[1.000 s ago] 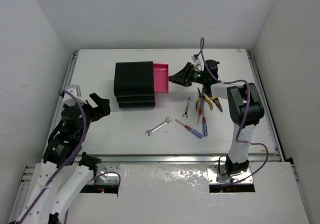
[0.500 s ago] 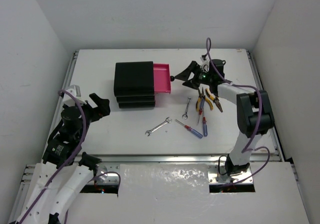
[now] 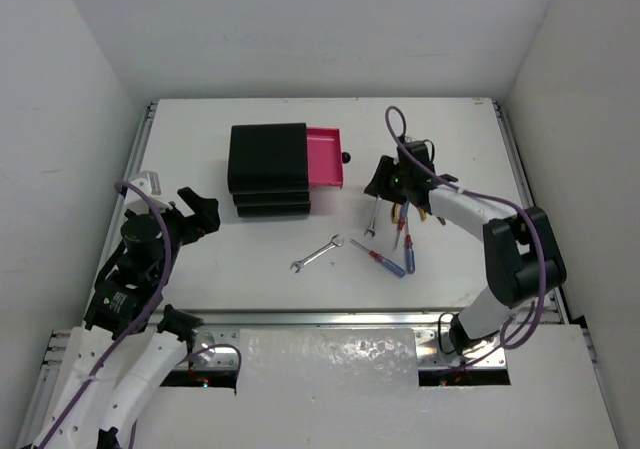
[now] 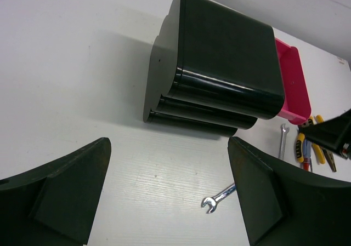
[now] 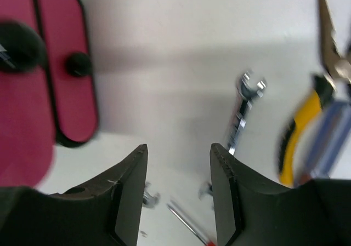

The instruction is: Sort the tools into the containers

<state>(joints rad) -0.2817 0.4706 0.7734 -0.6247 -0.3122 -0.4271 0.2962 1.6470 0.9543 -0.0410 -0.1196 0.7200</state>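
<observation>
The black chest (image 3: 268, 169) stands at the back left with its top drawer (image 3: 323, 156) pulled out, pink inside, knob (image 3: 346, 157) on its right. My right gripper (image 3: 383, 179) is open and empty, hovering right of the drawer over one silver wrench (image 3: 374, 216). In the right wrist view this wrench (image 5: 244, 114) lies right of the gripper (image 5: 179, 153), with the drawer front (image 5: 71, 92) on the left. A second wrench (image 3: 317, 253), the pliers (image 3: 410, 204), a red screwdriver (image 3: 378, 257) and a blue screwdriver (image 3: 408, 249) lie nearby. My left gripper (image 3: 200, 214) is open and empty, left of the chest.
The left wrist view shows the chest (image 4: 219, 76), the pink drawer (image 4: 293, 84) and a wrench (image 4: 222, 195) on the white table between the open gripper (image 4: 170, 196). White walls enclose the table on three sides.
My right gripper has moved away from the drawer knob, towards me and over the tools. The drawer stays open. The left arm has not moved.
</observation>
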